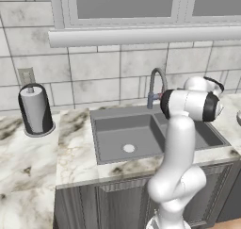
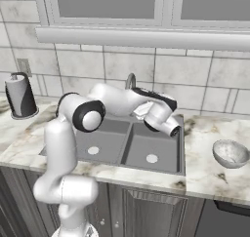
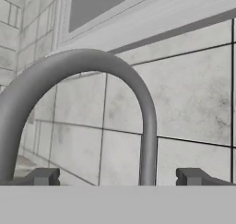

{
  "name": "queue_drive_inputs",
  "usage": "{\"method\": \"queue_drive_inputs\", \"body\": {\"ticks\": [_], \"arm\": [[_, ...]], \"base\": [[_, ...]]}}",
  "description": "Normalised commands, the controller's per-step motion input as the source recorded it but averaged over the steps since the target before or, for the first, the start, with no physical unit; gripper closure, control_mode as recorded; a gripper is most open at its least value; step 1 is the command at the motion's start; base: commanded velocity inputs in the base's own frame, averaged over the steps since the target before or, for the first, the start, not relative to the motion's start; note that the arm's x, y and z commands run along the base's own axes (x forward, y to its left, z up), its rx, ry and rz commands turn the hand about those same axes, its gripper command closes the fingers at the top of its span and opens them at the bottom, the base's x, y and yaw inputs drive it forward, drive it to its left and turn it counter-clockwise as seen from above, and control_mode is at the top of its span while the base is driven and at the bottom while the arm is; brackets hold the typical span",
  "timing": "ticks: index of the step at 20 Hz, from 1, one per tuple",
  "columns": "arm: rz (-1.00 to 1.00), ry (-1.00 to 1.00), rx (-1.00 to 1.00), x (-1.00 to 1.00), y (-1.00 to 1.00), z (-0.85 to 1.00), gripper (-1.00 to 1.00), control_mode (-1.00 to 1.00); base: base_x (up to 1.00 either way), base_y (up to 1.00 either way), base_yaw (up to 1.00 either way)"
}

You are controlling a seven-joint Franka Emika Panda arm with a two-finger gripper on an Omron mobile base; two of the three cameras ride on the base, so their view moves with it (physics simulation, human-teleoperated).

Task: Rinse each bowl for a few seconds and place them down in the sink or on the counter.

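Pale grey-white mottled bowl (image 2: 230, 153) sits upright on the marble counter (image 2: 210, 172), right of the sink (image 2: 161, 165), w/ bare counter btwn it & the sink rim. Sink is a dark grey double basin, round pale drain (image 2: 152, 158) in each half. Arched grey faucet (image 3: 92, 75) rises behind the sink, against the tiled wall (image 3: 193, 94). White robot arm reaches over the basins twd the faucet. Gripper (image 3: 120, 177) is spread wide, holding nothing; fingertips (image 3: 44, 176) sit either side of the faucet's arch, close up in hand view. Paper towel roll in a dark holder (image 1: 35, 110) stands on the counter far left. Window (image 1: 141, 6) above.
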Motion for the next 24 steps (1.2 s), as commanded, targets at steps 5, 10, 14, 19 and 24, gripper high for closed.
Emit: {"method": "queue_drive_inputs", "body": {"ticks": [5,10,14,19,24], "arm": [[-0.08,-0.04,-0.01,0.24,0.1,-0.02,-1.0,-1.0],[-0.07,-0.02,-0.02,0.23,0.11,0.0,-1.0,-1.0],[-0.05,-0.01,-0.02,0.19,0.11,0.06,-1.0,-1.0],[-0.05,0.0,-0.02,0.21,0.07,0.09,-1.0,-1.0],[-0.08,0.05,0.0,0.36,0.07,0.0,-1.0,-1.0]], "base": [[0.0,0.0,0.0],[0.0,0.0,0.0],[0.0,0.0,0.0],[0.0,0.0,0.0],[0.0,0.0,0.0]]}}
